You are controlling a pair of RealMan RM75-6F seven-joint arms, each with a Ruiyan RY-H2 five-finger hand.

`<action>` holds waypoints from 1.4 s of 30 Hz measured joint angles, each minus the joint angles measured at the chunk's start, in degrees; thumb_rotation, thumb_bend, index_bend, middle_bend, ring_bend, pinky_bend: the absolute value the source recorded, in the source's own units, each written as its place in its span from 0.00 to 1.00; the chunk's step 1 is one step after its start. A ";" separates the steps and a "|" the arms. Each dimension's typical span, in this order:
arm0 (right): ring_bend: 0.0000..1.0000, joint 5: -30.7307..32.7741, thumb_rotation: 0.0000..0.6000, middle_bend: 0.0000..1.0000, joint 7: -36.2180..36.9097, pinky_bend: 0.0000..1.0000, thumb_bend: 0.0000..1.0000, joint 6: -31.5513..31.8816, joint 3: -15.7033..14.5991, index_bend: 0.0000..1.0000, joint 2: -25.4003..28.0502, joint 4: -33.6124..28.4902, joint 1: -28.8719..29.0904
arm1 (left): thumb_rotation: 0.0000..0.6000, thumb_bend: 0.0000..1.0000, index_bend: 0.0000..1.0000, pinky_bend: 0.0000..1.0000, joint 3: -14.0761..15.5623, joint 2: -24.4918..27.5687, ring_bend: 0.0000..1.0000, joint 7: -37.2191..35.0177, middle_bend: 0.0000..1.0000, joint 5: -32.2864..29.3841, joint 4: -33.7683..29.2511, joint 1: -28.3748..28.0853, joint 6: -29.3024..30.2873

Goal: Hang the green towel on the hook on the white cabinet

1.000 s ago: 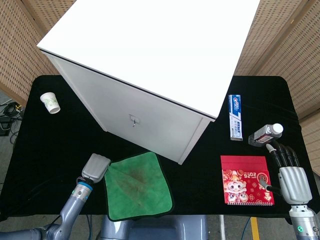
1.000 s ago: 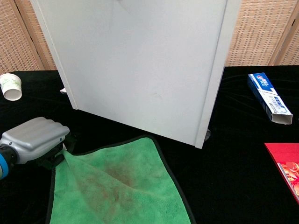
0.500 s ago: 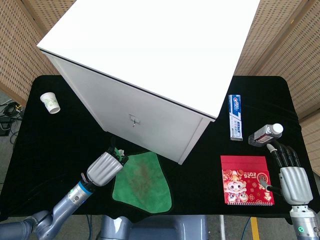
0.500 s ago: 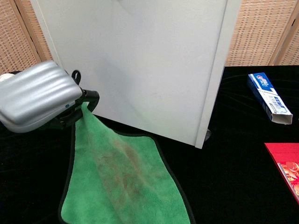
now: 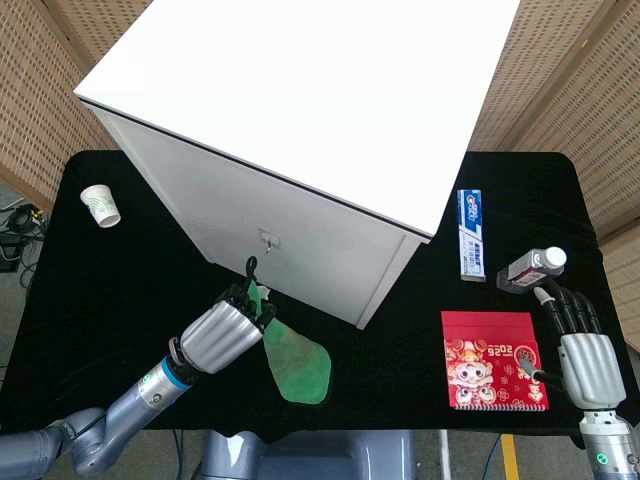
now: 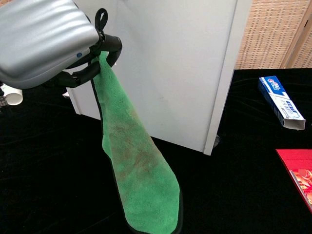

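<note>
Up comes the left hand [image 5: 224, 335], rising off the table since a second ago, and the green towel [image 6: 131, 156] is going with it, no longer spread flat but dangling in a long narrow drape. The fingers [image 6: 97, 61] are pinching the towel's top corner, with its small black loop [image 6: 101, 14] poking up just above them. The hand is hovering in front of the white cabinet [image 5: 300, 130], below and slightly left of the hook [image 5: 267, 240] on the cabinet's front face, and the towel is not yet on it. The towel's lower end is hanging down near the black table [image 5: 110, 290] in front of the cabinet. Right of the cabinet, the right hand [image 5: 586, 365] is held above the table with its fingers stretched out and apart, holding nothing, just beside a red booklet [image 5: 493, 358]. A toothpaste box [image 5: 471, 234] and a small bottle [image 5: 531, 267] are lying right of the cabinet too, and a paper cup [image 5: 100, 205] is lying to its left.
</note>
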 measured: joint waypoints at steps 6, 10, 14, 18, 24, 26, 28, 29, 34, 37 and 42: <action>0.00 -0.11 1.00 0.00 -0.18 0.00 0.16 -0.08 -0.05 0.05 -0.17 0.04 0.06 | 1.00 0.53 0.83 0.70 -2.07 0.47 0.81 1.75 0.88 -0.60 -2.13 -0.90 -1.40; 0.00 -0.18 1.00 0.00 -0.18 0.00 0.16 -0.01 -0.04 0.05 -0.22 0.05 0.06 | 1.00 0.53 0.83 0.70 -2.53 0.23 0.81 2.40 0.88 -0.67 -2.81 -1.13 -1.74; 0.00 -0.05 1.00 0.00 0.09 0.00 0.16 0.17 0.11 0.05 -0.19 0.07 0.01 | 1.00 0.53 0.83 0.70 -2.04 -0.24 0.81 2.92 0.88 1.01 -3.38 -1.06 -1.30; 0.00 0.05 1.00 0.00 0.31 0.00 0.16 0.22 0.14 0.05 -0.06 -0.01 -0.05 | 1.00 0.53 0.83 0.70 -1.35 -0.73 0.81 3.54 0.88 2.94 -4.00 -0.72 -0.56; 0.00 -0.31 1.00 0.00 0.08 0.00 0.16 0.37 -0.01 0.05 -0.08 -0.14 -0.11 | 1.00 0.53 0.83 0.70 -1.86 -1.34 0.81 4.27 0.88 3.45 -4.43 -0.46 -0.38; 0.00 -0.27 1.00 0.00 0.11 0.00 0.16 0.43 0.03 0.05 -0.03 -0.14 -0.13 | 1.00 0.53 0.83 0.70 -2.31 -1.40 0.81 4.45 0.88 3.00 -4.69 -0.42 -0.63; 0.00 -0.16 1.00 0.00 0.21 0.00 0.16 0.34 0.08 0.05 0.01 -0.14 -0.10 | 1.00 0.53 0.83 0.70 -2.57 -1.37 0.81 4.64 0.88 2.82 -4.69 -0.34 -0.76; 0.00 -0.11 1.00 0.00 0.26 0.00 0.16 0.25 0.08 0.05 0.02 -0.12 -0.08 | 1.00 0.53 0.83 0.70 -2.68 -1.33 0.81 4.76 0.88 2.67 -4.62 -0.27 -0.85; 0.00 -0.27 1.00 0.00 0.21 0.00 0.16 0.19 -0.02 0.05 0.02 -0.15 -0.05 | 1.00 0.53 0.83 0.70 -2.86 -1.29 0.81 4.66 0.88 1.92 -4.27 0.08 -1.05; 0.00 -0.46 1.00 0.00 0.05 0.00 0.16 0.45 -0.06 0.05 0.02 -0.25 -0.16 | 1.00 0.53 0.83 0.70 -2.95 -1.28 0.81 4.37 0.88 1.69 -3.61 0.26 -1.00; 0.00 -0.47 1.00 0.00 -0.06 0.00 0.16 0.31 -0.13 0.05 0.00 -0.30 -0.14 | 1.00 0.53 0.83 0.70 -3.19 -1.24 0.81 3.94 0.88 1.31 -3.07 0.48 -0.88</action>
